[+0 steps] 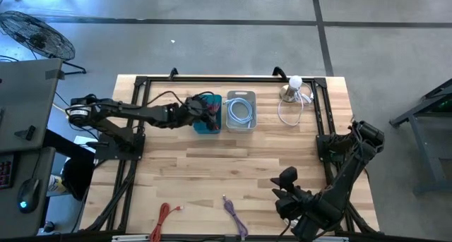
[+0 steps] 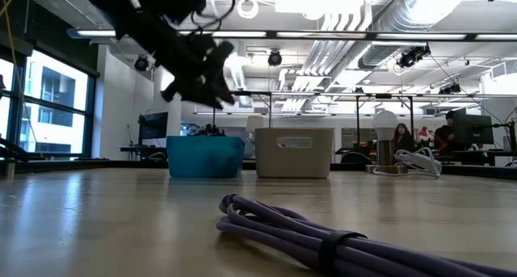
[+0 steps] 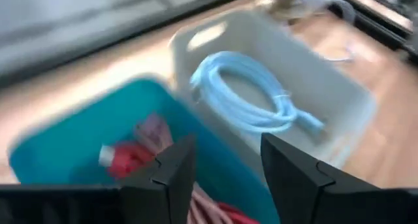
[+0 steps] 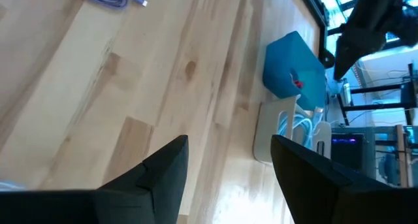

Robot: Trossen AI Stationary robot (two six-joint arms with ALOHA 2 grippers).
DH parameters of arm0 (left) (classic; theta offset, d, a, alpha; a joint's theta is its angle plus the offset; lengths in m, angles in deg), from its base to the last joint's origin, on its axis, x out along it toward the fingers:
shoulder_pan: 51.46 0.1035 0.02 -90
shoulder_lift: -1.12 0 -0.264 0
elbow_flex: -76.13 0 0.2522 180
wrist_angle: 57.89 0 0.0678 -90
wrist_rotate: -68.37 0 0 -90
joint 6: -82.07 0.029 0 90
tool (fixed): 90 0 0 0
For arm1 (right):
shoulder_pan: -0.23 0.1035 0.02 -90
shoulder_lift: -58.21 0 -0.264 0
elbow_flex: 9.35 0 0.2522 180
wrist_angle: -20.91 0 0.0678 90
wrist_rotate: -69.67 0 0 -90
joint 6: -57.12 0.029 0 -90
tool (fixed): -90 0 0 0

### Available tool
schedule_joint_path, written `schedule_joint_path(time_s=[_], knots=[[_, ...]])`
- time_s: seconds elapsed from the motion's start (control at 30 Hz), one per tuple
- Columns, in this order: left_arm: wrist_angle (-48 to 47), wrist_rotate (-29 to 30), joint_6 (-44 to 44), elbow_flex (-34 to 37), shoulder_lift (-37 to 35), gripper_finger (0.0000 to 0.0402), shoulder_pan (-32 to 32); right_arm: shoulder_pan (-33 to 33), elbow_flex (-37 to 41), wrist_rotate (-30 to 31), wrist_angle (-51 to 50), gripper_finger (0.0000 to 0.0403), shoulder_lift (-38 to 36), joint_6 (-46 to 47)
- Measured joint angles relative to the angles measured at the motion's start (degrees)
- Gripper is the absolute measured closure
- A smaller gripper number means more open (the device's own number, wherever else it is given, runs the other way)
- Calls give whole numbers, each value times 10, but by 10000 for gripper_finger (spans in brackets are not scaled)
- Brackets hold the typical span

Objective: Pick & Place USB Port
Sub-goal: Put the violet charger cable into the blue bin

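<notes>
Over the blue bin (image 1: 207,115) at the back of the table (image 1: 212,178), the left gripper (image 1: 209,109) hangs with its jaws apart and nothing between them. Red cable (image 3: 127,157) lies down in that bin. A light blue cable (image 1: 241,112) sits coiled in the white bin (image 1: 241,127) just beside it. Near the front edge lie a purple cable (image 1: 234,212) and another red cable (image 1: 166,219), well apart. By the front right corner, the right gripper (image 1: 287,200) waits, jaws apart, holding nothing.

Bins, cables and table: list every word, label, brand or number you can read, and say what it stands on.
None can be read.
Teal bin: no print shows.
White bin: blank walls.
Purple cable: no marking shows.
Red cable: too small to tell.
Screens in the room behind, low view: too small to read.
</notes>
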Motion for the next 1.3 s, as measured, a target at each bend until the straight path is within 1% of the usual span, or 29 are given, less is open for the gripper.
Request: schedule_joint_path(time_s=[0.1, 0.2, 0.33, 0.47, 0.57, 0.63, 0.73, 0.87, 0.93, 1.03, 1.07, 1.13, 1.3], knots=[[2, -27, 104, -17, -38, 233, 0, -1, 0, 18, -10, 192, 0, -1], [-24, -49, 185, -31, -92, 232, 0, -10, 0, 41, -9, 192, 0, -9], [-94, -61, 244, -36, -181, 232, -7, -34, 0, 57, 5, 192, 0, -23], [-185, -52, 297, -36, -263, 232, -36, -69, 0, 40, 59, 192, 0, -69], [-262, -46, 329, -36, -308, 232, -66, -97, 0, 31, 110, 192, 0, -101], [-314, -35, 338, -35, -328, 232, -90, -115, 0, 22, 150, 192, 0, -125], [-361, 1, 338, -24, -350, 232, -132, -134, -2, 3, 205, 192, 0, -148], [-387, 43, 337, -1, -372, 232, -179, -150, -25, -34, 244, 190, 0, -167], [-399, 59, 337, 15, -384, 232, -197, -153, -44, -35, 249, 190, 0, -168], [-408, 72, 333, 44, -408, 232, -216, -155, -74, -12, 250, 191, 0, -169], [-407, 72, 332, 56, -417, 232, -220, -156, -83, -14, 249, 192, 0, -170], [-398, 72, 331, 82, -441, 232, -226, -156, -101, -37, 255, 192, 0, -181], [-348, 66, 333, 152, -503, 232, -235, -155, -124, -46, 296, 192, 0, -164]])
